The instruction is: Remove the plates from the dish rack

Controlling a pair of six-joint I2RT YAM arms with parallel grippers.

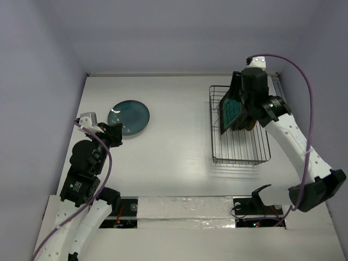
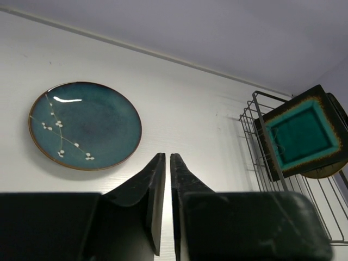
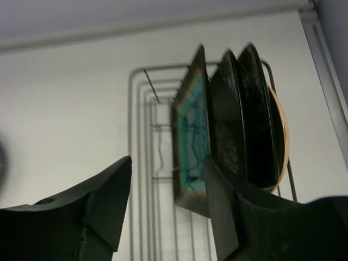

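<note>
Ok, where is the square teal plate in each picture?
Top view: plate upper right, standing in the rack.
Left wrist: plate at far right, facing the camera.
Right wrist: plate in the centre, seen edge-on, leftmost of the plates standing there.
Shared landmark: the wire rack, visible in all three.

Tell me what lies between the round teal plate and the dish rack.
Only bare white table separates the round teal plate from the dish rack, as the top external view shows.
</note>
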